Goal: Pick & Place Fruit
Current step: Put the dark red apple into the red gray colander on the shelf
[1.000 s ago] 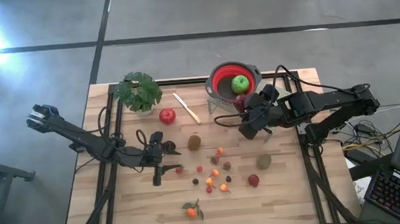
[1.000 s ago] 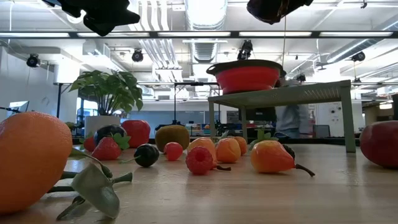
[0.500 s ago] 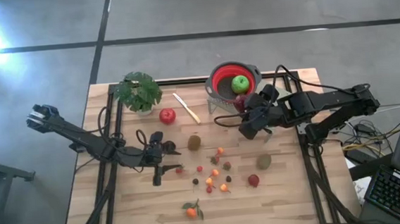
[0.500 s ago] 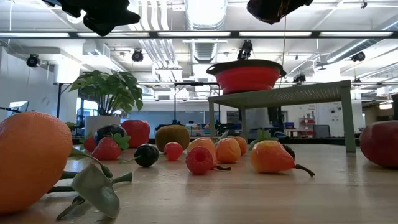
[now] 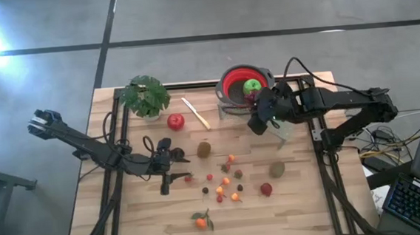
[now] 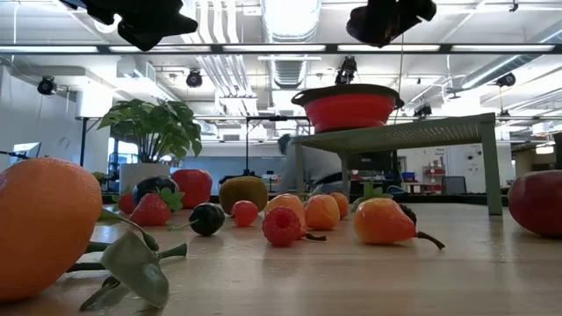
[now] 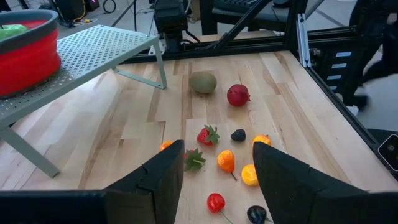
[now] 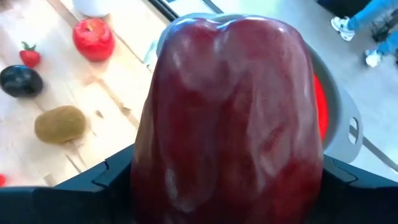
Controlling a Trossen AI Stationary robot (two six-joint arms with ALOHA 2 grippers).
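My right gripper (image 5: 258,120) is shut on a dark red apple (image 8: 227,112), high above the table beside the near right rim of the red bowl (image 5: 236,82). That bowl stands on a grey mesh stand (image 6: 395,136) and holds a green apple (image 5: 252,87). My left gripper (image 7: 217,180) hangs open over the table's left middle with nothing between its fingers. On the wood lie a red apple (image 5: 175,121), two kiwis (image 5: 204,149) (image 5: 277,170), a red fruit (image 5: 266,190), a leafy tangerine (image 5: 201,222) and several small berries (image 5: 225,181). My right gripper pinches the dark red apple between its two fingers, one on each of the apple's sides (image 8: 146,168). The fingers slant downward from the table's right side. The apple is lifted clear of the table and the stand, its dimpled end (image 8: 214,22) turned away from the wrist.
A potted plant (image 5: 144,96) stands at the far left and a pale knife (image 5: 195,112) lies between it and the stand. The stand's legs (image 7: 163,68) reach the table near the far kiwi. Bare wood lies at the near left.
My right gripper has swung toward the table's far edge and the red bowl, carrying the dark red apple clear of the table. My left arm has kept still.
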